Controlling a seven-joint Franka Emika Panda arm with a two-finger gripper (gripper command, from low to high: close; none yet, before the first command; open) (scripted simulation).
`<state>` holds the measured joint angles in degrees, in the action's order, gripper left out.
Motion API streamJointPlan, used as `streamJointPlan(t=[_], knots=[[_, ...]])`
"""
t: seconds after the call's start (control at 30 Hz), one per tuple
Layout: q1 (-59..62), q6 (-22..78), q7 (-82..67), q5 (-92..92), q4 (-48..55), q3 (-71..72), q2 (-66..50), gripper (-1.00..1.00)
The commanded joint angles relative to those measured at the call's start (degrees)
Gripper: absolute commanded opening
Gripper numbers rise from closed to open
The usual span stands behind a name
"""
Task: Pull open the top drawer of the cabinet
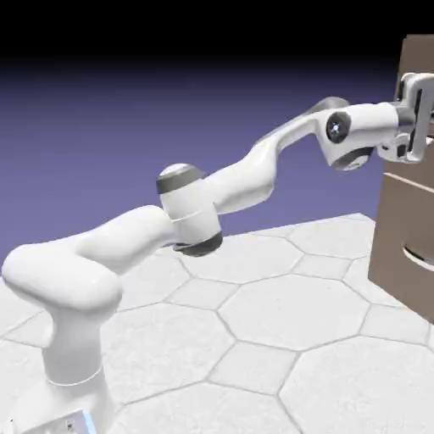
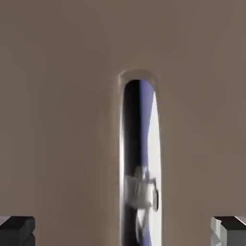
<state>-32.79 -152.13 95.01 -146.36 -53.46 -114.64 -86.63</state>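
Observation:
The cabinet [image 1: 405, 220] stands at the exterior view's right edge, cut off by the frame. My gripper [image 1: 422, 119] is at the end of the outstretched arm, right up against the top drawer [image 1: 419, 55]. In the hand view the top drawer's brown front [image 2: 57, 120] fills the picture. Its shiny, mirror-like handle [image 2: 139, 158] runs from the middle down to the bottom edge. The gripper [image 2: 123, 235] is open: both dark fingertips [image 2: 17, 230] sit far apart in the bottom corners. The handle lies between them and touches neither.
Below a pale seam [image 1: 407, 180] sits a lower brown panel with a curved pale handle [image 1: 417, 254]. The arm's elbow [image 1: 191, 203] hangs over the hexagon-patterned floor [image 1: 280, 339].

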Motion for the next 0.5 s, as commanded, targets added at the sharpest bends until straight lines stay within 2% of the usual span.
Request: streamJointPlan(t=[0.0, 0.4, 0.43, 0.47], knots=[[1.32, -0.65, 1.31, 0.40, 2.08, -0.53, 0.09, 0.00], [16.13, -8.01, 16.01, 4.88, 25.49, -6.52, 1.08, 0.00], [16.13, -8.01, 16.01, 4.88, 25.49, -6.52, 1.08, -1.00], [16.13, -8.01, 16.01, 4.88, 25.49, -6.52, 1.08, -1.00]])
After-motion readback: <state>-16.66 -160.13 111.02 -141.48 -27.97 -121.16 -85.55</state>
